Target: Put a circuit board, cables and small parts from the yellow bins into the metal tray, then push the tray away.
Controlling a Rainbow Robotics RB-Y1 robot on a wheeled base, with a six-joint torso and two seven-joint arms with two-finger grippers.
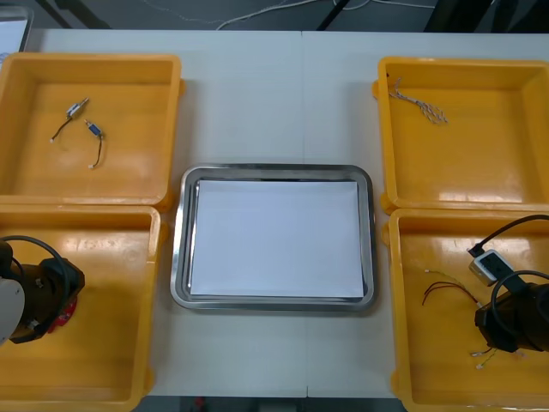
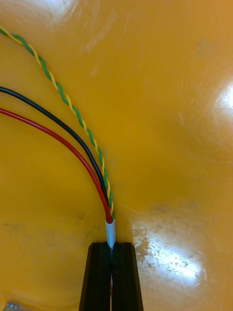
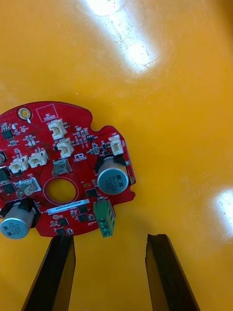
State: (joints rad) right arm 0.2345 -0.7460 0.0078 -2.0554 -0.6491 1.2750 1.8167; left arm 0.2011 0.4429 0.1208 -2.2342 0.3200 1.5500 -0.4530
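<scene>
Lower-left yellow plastic bin (image 1: 111,360) & lower-right yellow plastic bin (image 1: 437,369) at front view's bottom corners | shiny rectangular metal tray (image 1: 177,249), white inside, frame ctr btwn bins | L gripper (image 3: 110,238) in lower-left bin, fingers apart, gripping nothing | R gripper (image 2: 112,245) in lower-right bin, fingers clamped on white-sleeved middle of red/black/green-yellow cable bundle (image 2: 111,228) | round red circuit board (image 3: 73,146) flat on bin floor, just beyond L fingertips

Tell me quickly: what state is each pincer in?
Left pincer: open, empty, at the circuit board in the near left bin.
Right pincer: closed on the cable in the near right bin.

Light table (image 1: 274,103), dark floor (image 1: 103,13) beyond
</scene>
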